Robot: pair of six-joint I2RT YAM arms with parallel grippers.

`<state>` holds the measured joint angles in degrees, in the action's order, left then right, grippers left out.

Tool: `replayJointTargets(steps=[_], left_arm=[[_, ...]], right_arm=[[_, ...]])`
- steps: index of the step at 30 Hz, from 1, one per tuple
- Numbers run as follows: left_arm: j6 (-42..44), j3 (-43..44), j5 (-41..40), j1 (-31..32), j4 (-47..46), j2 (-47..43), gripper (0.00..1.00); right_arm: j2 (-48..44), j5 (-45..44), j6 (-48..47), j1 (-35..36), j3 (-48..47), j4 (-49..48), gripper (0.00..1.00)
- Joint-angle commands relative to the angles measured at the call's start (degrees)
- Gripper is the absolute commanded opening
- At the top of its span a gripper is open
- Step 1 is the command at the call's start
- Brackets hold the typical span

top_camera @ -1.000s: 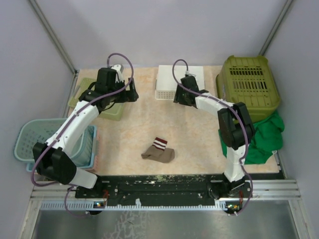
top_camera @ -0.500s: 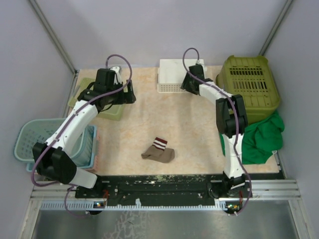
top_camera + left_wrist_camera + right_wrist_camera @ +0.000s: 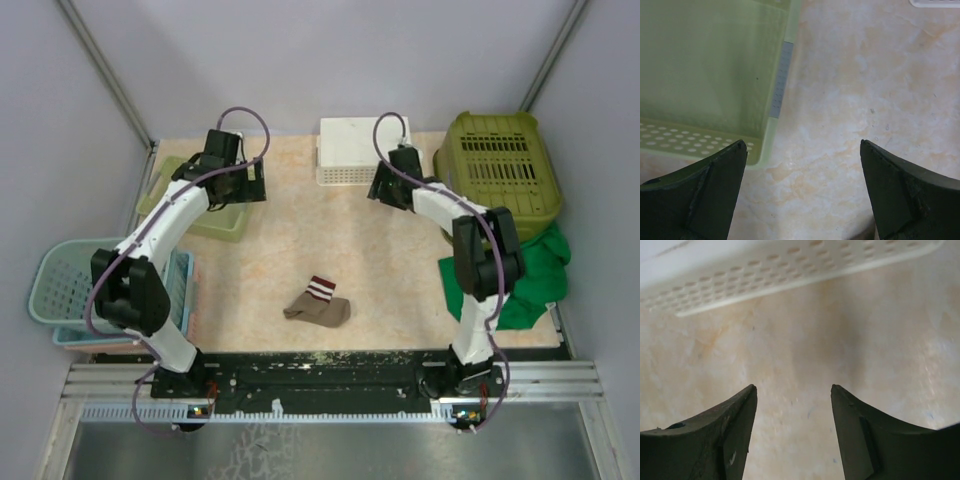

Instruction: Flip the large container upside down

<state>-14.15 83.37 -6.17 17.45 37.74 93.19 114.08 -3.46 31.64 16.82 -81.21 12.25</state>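
The white container (image 3: 350, 142), apparently lying bottom up at the upper centre of the table (image 3: 400, 270), is just ahead of the right jaws, apart and empty, its long wall crosswise to them; the left jaws, wide apart, hang over the green tray (image 3: 222, 224).

No legible text, labels, brand marks, numbers or signs appear on any item in any view.

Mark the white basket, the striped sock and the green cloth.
white basket (image 3: 355, 142): top external view, on its flat top face.
striped sock (image 3: 318, 308): top external view, on the brown foot part.
green cloth (image 3: 530, 280): top external view, on its crumpled middle.
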Motion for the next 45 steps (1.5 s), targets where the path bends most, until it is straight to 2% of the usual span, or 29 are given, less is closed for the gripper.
replayJointTargets(steps=[1, 7, 13, 17, 20, 25, 28, 31, 34, 37, 39, 42, 45], left_arm=[[2.39, 3.38, -4.04, -0.7, 0.69, 5.5, 0.96], [3.45, 8.23, -1.59, -1.04, 0.57, 16.41, 0.82], [4.91, 12.7, 0.03, -1.32, 1.15, 22.38, 0.56], [5.12, 13.49, 2.86, -1.15, 1.74, 21.85, 0.25], [4.88, 14.6, 9.12, -0.81, 3.0, 19.99, 0.02], [0.22, 18.08, 25.56, 2.12, 5.09, 13.9, 0.0], [-6.79, 17.43, 35.95, 4.64, 0.77, 7.4, 0.0], [-17.86, 13.49, 43.47, 4.9, -7.38, 1.51, 0.0], [-28.74, 8.17, 47.3, 4.94, -17.75, -3.77, 0.0], [-42.08, 0.01, 52.91, 5.27, -35.14, -7.54, 0.0], [-52.24, -6.08, 55.41, 6.44, -49.99, -8.85, 0.0], [-66.7, -13.25, 56.68, 8.7, -72.56, -7.83, 0.0], [-78.54, -17.15, 55.53, 11.29, -90.04, -4.64, 0.0]], right_arm=[[-15.27, 2.36, -2.17, 0.39, 8.85, -5.49, 0.63], [-31.73, 1.08, -2.49, 0.36, 21.67, -2.97, 0.66], [-44.68, -1.92, -2.91, 0.4, 27.87, 2.26, 0.68], [-48.92, -4.26, -3.12, 0.33, 28.48, 4.97, 0.69], [-50.54, -5.42, -3.48, 0.29, 27.8, 6.09, 0.69], [-51.95, -7.22, -4.27, 0.23, 25.3, 8.17, 0.69], [-53.27, -9.41, -4.86, 0.01, 23.87, 9.71, 0.69], [-55.07, -11.56, -5.42, -0.4, 22.58, 10.73, 0.7], [-57.14, -13.55, -5.96, -0.63, 21.09, 11.59, 0.7], [-59.37, -15.31, -6.65, -0.74, 19.76, 11.99, 0.71], [-60.77, -16.44, -7.05, -0.76, 19.16, 12.19, 0.71], [-62.45, -18.12, -7.43, -0.75, 18.81, 12.21, 0.71], [-63.55, -19.09, -7.79, -0.74, 18.6, 12.56, 0.71]])
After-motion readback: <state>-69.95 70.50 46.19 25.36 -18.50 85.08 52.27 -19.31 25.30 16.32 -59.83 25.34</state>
